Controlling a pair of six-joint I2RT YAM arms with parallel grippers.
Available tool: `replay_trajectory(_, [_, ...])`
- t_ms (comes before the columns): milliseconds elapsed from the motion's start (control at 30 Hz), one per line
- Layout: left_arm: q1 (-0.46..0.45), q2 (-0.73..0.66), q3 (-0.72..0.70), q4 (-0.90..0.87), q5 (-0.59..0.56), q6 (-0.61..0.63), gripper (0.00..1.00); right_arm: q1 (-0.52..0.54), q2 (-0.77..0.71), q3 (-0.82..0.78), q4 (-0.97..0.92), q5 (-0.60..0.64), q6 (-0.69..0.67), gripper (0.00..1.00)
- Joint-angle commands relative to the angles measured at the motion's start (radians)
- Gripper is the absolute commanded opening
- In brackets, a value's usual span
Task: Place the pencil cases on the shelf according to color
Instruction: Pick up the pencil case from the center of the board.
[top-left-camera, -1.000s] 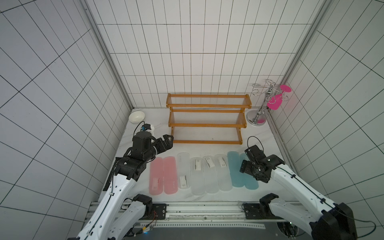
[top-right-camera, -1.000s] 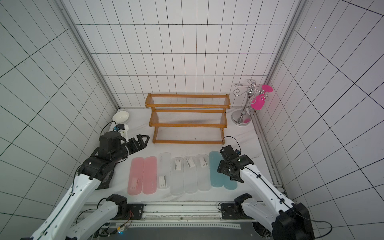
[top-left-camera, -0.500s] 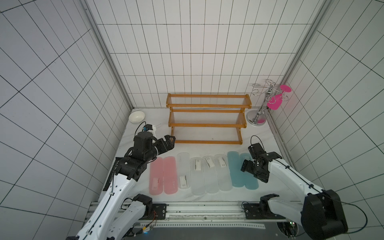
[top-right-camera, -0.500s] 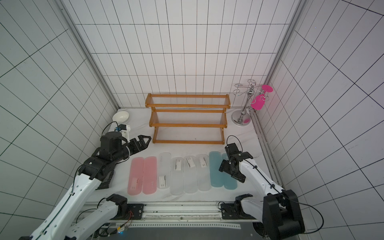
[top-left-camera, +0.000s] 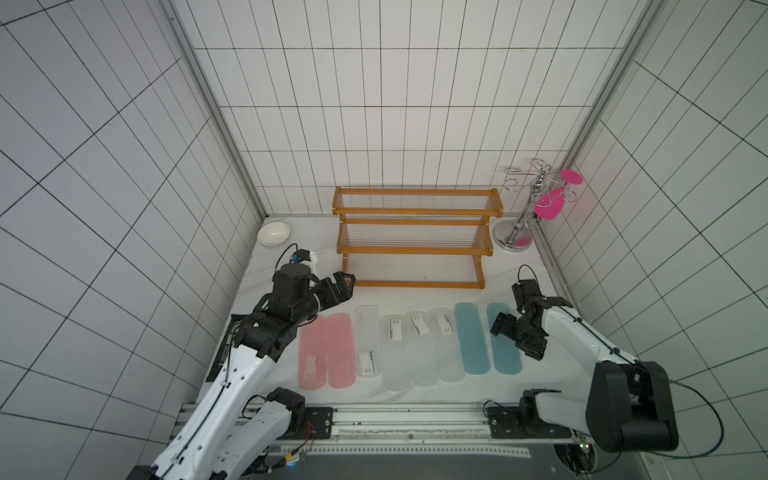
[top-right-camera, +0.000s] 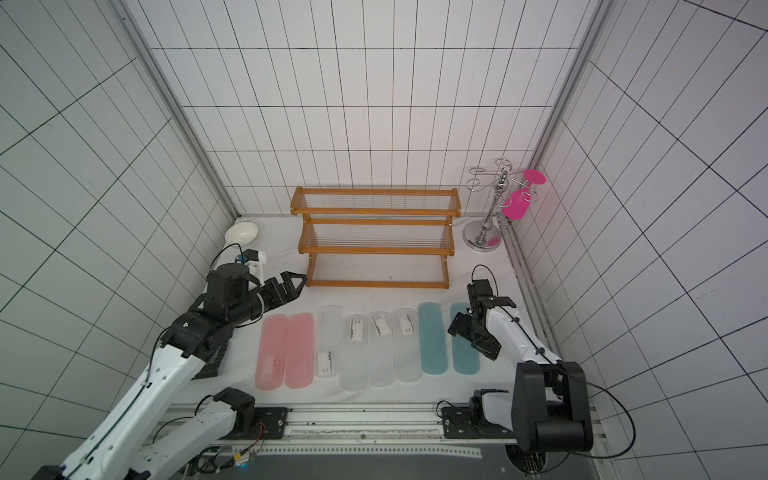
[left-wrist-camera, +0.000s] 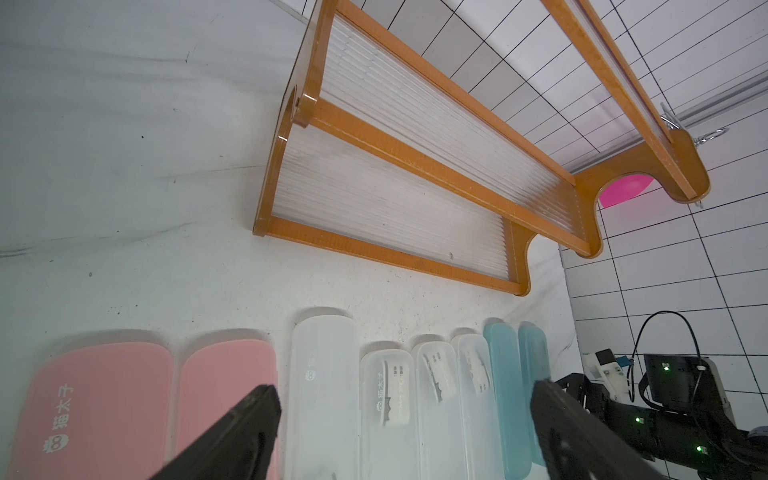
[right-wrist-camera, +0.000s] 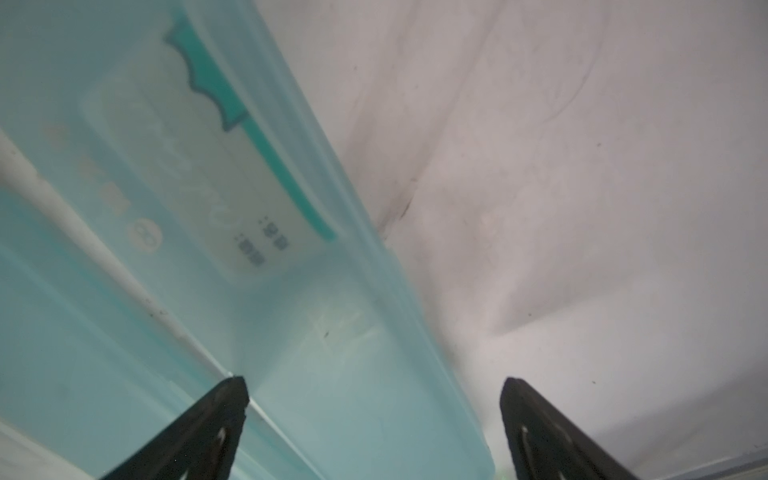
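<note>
Far left: left tool (top-left-camera: 348, 286), jaws apart, nothing in them, poised above the desk (top-left-camera: 415, 299) near the shelf (top-left-camera: 415, 249), at its left front foot. Pencil cases lie flat in one side-by-side row on the desk in front of the shelf, none on it: two pink cases (top-left-camera: 313, 357), four clear cases (top-left-camera: 420, 349), two teal cases (top-left-camera: 471, 338). Far right: right tool (top-left-camera: 515, 343), jaws wide, gripping nothing, low over the rightmost teal case (top-left-camera: 505, 357); the right wrist view shows that case's outer edge between the fingertips (right-wrist-camera: 232, 390).
</note>
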Motion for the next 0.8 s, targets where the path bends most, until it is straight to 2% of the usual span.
replay_trajectory(0, [-0.006,-0.002,-0.009,0.015,0.001,-0.007,0.98,-0.026,-0.023,0.074,-0.025,-0.008,-0.049,0.99])
replay_trajectory(67, [-0.008,-0.004,-0.011,0.015,-0.002,-0.007,0.98,-0.017,-0.053,0.089,-0.040,-0.038,-0.058,0.99])
replay_trajectory(200, [-0.009,-0.023,-0.020,0.016,-0.013,-0.008,0.98,0.046,-0.121,0.091,-0.079,-0.008,-0.031,0.99])
replay_trajectory(433, [-0.009,-0.037,-0.039,0.016,-0.004,-0.011,0.98,0.187,-0.098,0.032,-0.089,0.071,0.062,0.99])
replay_trajectory(767, [-0.009,-0.051,-0.038,0.007,0.018,-0.004,0.98,0.204,-0.052,0.006,-0.100,0.152,0.127,0.99])
